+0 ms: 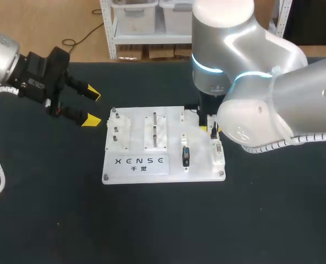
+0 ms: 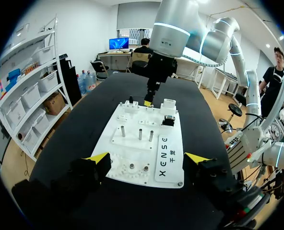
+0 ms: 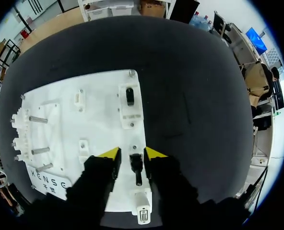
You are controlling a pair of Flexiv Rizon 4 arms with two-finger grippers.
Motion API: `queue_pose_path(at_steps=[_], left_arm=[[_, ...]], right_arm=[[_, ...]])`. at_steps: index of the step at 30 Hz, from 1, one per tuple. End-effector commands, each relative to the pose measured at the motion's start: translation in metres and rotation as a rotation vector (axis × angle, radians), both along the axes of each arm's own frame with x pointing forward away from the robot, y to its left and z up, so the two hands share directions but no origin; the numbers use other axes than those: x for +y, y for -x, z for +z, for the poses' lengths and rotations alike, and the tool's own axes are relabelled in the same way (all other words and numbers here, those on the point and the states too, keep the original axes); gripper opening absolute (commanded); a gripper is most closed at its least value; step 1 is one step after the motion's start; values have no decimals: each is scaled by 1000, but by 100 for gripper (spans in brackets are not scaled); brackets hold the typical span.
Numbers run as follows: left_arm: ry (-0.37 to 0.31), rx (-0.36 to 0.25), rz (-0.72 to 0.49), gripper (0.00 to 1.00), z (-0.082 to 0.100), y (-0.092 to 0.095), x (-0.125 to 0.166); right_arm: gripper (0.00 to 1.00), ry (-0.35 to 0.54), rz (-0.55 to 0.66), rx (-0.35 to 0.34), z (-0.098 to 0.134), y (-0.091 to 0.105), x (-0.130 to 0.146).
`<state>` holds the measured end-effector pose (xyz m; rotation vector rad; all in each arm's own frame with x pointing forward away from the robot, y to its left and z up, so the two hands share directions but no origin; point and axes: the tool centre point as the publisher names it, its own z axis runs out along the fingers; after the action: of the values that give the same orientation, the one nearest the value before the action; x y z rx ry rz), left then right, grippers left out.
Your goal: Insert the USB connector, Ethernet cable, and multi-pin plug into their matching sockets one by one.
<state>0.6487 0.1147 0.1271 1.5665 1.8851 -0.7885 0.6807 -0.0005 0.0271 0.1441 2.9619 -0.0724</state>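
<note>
A white socket board [image 1: 199,159] lies mid-table. My right gripper [image 3: 132,154] hangs over the board's [image 3: 99,110] right rear corner. Its yellow-tipped fingers stand on either side of a small black plug [image 3: 136,164] that sits in a white holder, with a narrow gap on each side. In the head view my right arm hides most of this gripper [image 1: 210,125]. A second black connector [image 3: 129,96] [image 1: 185,156] sits in another holder further along the board. My left gripper [image 1: 92,106] hovers open and empty off the board's rear left corner, and in its own view [image 2: 148,158] it faces the board [image 2: 132,151].
Metal pegs [image 3: 36,120] and small white fixtures [image 1: 119,132] fill the board's left half. A white socket block [image 3: 143,212] stands beside the plug. The dark tabletop [image 1: 163,225] surrounds the board. My right arm [image 2: 161,62] rises over the board's far edge.
</note>
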Motion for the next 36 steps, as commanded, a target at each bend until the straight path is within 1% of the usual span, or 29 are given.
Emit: queue_pose_path(at_steps=[1, 5, 10, 15, 19, 21, 22, 28, 29, 30, 33, 34, 36], left_arm=[[3, -3, -1, 100, -1, 0, 1], [3, -3, -1, 100, -1, 0, 1], [3, -3, -1, 100, -1, 0, 1], [3, -3, -1, 100, -1, 0, 1], [3, -3, -1, 100, -1, 0, 1], [3, -3, -1, 100, -1, 0, 1], [3, -3, -1, 100, -1, 0, 1], [3, -3, -1, 100, -1, 0, 1], [3, -3, -1, 100, -1, 0, 1], [3, -3, -1, 100, -1, 0, 1], [3, -3, -1, 100, -1, 0, 1], [3, -3, -1, 100, -1, 0, 1], [3, -3, -1, 100, -1, 0, 1]], right_arm=[[100, 9, 1, -58, 23, 9, 0], [100, 0, 14, -81, 38, 13, 10], [100, -3, 66, -74, 41, 28, 29], [100, -8, 100, -30, 30, 48, 45], [100, -21, 118, -3, 18, 61, 51], [100, -18, 119, 13, 12, 66, 53], [100, -13, 121, 27, 5, 68, 54], [100, -16, 130, 58, -5, 75, 61], [91, -17, 131, 62, -6, 76, 62], [85, -19, 131, 67, -6, 77, 63], [55, -17, 139, 75, -9, 80, 65], [49, -17, 141, 76, -9, 80, 65], [43, -16, 143, 80, -11, 82, 66]])
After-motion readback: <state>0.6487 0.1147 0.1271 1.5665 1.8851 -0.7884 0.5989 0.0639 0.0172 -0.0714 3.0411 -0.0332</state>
